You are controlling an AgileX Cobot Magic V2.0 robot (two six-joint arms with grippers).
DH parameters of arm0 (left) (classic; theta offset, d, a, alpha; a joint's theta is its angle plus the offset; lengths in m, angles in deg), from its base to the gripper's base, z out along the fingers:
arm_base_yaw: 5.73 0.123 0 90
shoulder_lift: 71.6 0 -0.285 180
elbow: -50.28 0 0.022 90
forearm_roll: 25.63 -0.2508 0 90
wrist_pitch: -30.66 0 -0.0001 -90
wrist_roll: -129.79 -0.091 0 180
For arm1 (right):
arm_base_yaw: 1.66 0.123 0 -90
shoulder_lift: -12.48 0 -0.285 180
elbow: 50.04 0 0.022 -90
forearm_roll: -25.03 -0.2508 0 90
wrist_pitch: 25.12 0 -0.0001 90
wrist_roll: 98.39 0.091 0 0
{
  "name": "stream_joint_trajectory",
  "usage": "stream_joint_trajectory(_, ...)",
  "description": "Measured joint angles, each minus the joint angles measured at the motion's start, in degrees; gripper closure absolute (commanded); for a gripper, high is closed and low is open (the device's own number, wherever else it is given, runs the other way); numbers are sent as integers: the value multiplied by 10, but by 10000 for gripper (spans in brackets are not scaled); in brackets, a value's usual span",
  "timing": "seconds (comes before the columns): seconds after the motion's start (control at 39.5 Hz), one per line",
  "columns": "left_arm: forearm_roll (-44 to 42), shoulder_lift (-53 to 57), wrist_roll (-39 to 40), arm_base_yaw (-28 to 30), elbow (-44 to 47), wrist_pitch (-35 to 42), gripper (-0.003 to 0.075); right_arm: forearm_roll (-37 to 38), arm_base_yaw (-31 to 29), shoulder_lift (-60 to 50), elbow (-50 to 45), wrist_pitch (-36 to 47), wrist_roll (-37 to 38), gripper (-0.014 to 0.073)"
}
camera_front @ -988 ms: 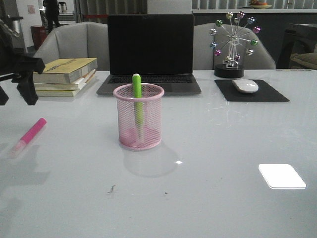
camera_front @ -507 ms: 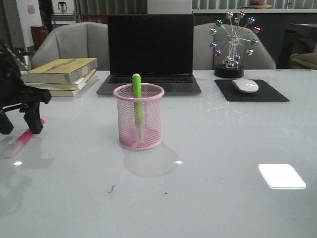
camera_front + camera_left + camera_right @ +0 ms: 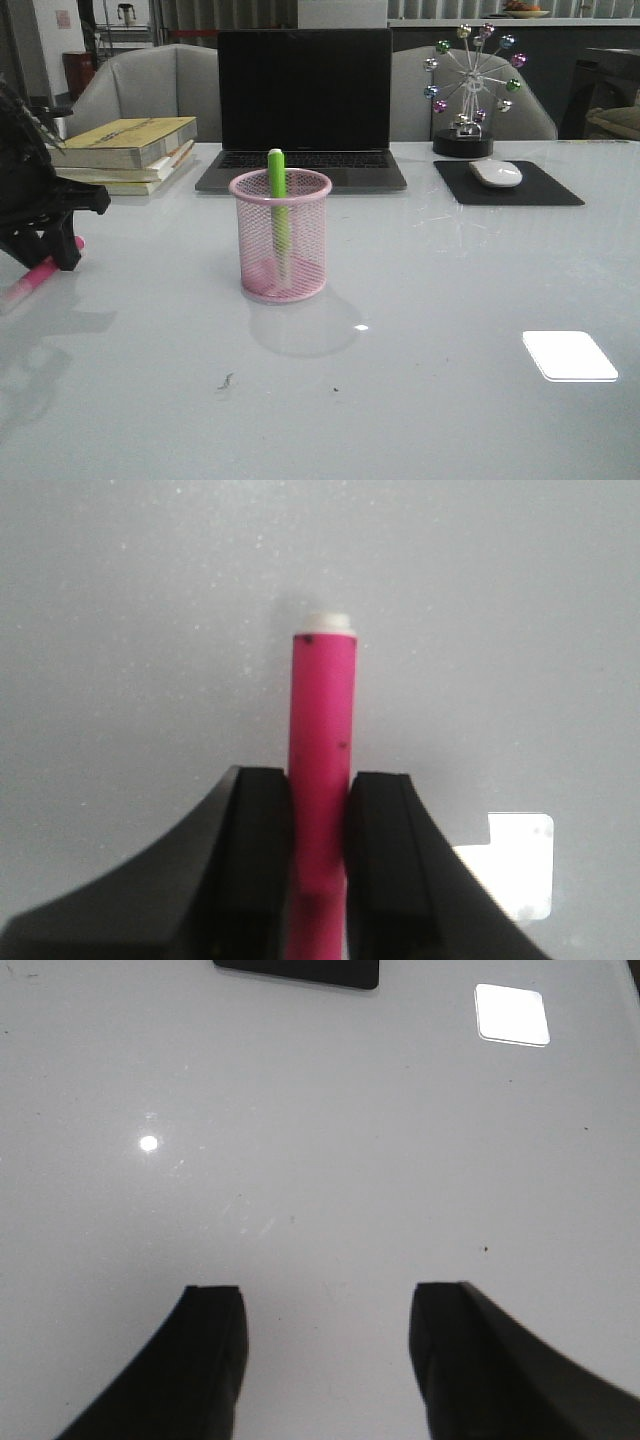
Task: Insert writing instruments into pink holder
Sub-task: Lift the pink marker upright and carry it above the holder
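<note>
Two highlighters are counted: one green highlighter (image 3: 277, 200) and one pink highlighter (image 3: 36, 274). One pink mesh cup (image 3: 281, 236) is noted. Also counted: one laptop (image 3: 303, 105), three stacked books (image 3: 128, 152), one mouse (image 3: 495, 173), one mouse pad (image 3: 545, 188), one ferris-wheel ornament (image 3: 470, 88).

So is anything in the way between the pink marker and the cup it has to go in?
Nothing visible is. The left end effector is closed on the pink marker at the table's left edge, and only bare table lies between it and the pink cup. The green marker already stands inside, leaving room.
</note>
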Motion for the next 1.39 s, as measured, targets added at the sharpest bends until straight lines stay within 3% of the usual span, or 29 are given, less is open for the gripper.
stream_joint_trajectory(0.61,0,-10,-56,-62,-50,-12,621,0,0,0,0,0,0,116)
stream_joint_trajectory(0.96,21,102,-65,-108,-56,97,621,1,0,0,0,0,0,116)
stream_joint_trajectory(1.19,91,148,-65,-132,-56,182,621,1,0,0,0,0,0,116)
stream_joint_trajectory(1.39,120,155,-65,-189,-31,296,621,1,0,0,0,0,0,116)
